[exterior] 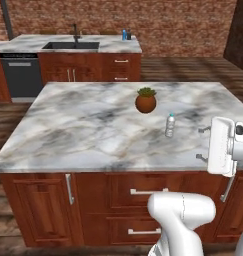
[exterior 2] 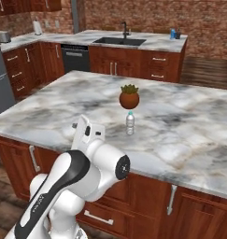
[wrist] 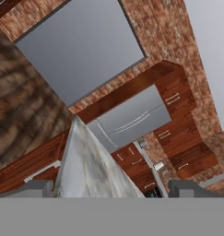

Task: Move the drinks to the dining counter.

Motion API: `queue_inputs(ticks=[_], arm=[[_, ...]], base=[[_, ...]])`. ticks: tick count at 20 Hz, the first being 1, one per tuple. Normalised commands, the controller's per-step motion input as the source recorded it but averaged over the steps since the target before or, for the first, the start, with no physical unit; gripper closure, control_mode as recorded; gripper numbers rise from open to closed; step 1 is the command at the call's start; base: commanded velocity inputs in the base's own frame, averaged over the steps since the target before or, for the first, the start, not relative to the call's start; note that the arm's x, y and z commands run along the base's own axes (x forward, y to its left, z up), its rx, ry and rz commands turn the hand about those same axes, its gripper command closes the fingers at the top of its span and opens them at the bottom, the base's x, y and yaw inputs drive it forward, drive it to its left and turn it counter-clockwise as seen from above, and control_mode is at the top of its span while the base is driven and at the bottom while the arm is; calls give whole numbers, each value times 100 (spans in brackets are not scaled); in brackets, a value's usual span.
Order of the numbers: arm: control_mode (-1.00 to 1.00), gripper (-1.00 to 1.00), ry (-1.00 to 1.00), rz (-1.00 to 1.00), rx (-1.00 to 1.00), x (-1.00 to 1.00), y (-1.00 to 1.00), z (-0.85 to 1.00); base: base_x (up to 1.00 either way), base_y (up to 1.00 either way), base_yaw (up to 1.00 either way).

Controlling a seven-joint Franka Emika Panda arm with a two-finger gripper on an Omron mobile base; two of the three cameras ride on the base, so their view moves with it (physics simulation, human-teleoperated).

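A clear water bottle stands upright on the marble island, just in front of a potted plant. Far behind, the dining counter with its black sink carries a small blue carton and a dark bottle side by side near its right end. My gripper hovers over the island's front edge, right of the water bottle and apart from it, turned sideways. Its jaws are open with nothing between them.
A terracotta pot with a green plant sits mid-island. A dishwasher stands under the far counter. Wooden floor separates island and far counter. A grey fridge and wall cabinets appear, rolled, in the hand view.
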Motion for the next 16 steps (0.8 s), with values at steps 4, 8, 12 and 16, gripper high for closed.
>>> queue_inputs(ticks=[4,8,12,16], arm=[[100,-100,0,0,0,0,0,0],[100,-100,0,0,0,0,0,0],[100,-100,0,0,0,0,0,0],[100,-100,0,0,0,0,0,0]], base=[[20,-32,0],[22,-30,-1],[36,-48,-4],[55,-41,-4]])
